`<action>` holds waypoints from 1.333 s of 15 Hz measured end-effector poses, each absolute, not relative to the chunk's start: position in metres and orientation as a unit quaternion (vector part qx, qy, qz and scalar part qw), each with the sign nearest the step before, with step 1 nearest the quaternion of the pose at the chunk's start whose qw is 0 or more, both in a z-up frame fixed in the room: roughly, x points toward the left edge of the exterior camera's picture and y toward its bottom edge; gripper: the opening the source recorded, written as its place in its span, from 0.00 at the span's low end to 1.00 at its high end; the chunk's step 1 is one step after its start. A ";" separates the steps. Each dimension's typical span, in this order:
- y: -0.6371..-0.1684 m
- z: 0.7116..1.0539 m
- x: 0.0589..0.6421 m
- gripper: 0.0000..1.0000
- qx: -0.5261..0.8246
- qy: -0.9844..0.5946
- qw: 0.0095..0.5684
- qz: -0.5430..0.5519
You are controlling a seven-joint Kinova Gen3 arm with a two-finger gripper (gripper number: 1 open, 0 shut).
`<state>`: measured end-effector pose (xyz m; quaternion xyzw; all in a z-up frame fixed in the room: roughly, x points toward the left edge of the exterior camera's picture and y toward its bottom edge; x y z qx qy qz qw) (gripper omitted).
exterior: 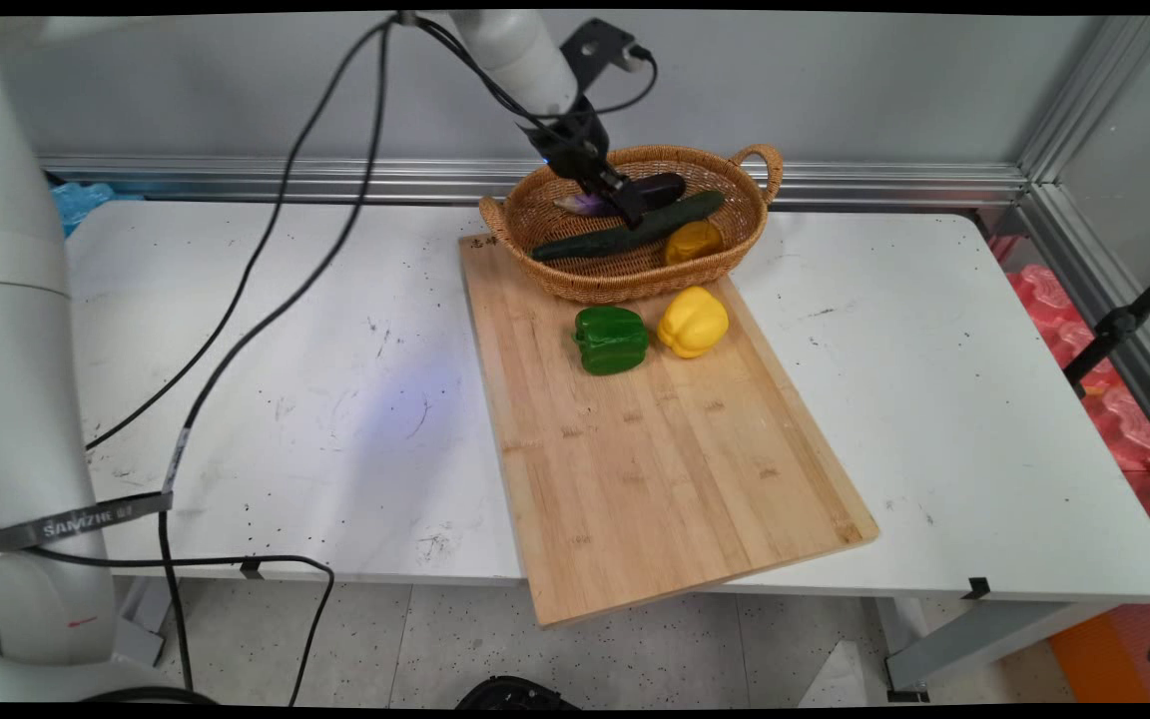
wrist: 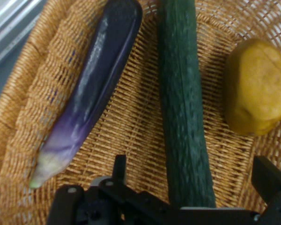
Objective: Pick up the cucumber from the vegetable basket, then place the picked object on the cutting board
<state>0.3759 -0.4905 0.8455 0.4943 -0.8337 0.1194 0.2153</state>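
My gripper (wrist: pixel 192 180) hangs low inside the wicker basket (exterior: pixel 545 205), fingers spread wide and holding nothing, one fingertip (wrist: pixel 119 165) on each side of the cucumber (wrist: pixel 182 108). The eggplant (wrist: pixel 91 93) lies at ten o'clock from me in the hand view, up against the woven wall; a yellowish potato-like lump (wrist: pixel 256 86) sits at two o'clock. On the cutting board (exterior: pixel 655 449), a green pepper (exterior: pixel 611 340) and a yellow pepper (exterior: pixel 693 322) rest nearly touching. My worry: the cucumber is smooth and round, so an off-centre squeeze could roll it, or a fingertip could snag the weave.
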 end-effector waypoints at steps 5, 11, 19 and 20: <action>-0.511 0.816 0.363 1.00 0.498 -0.838 0.196 0.108; -0.523 0.803 0.355 0.00 0.491 -0.844 0.188 0.105; -0.508 0.840 0.364 0.00 0.453 -0.864 0.183 0.125; -0.504 0.848 0.365 0.00 0.449 -0.865 0.182 0.128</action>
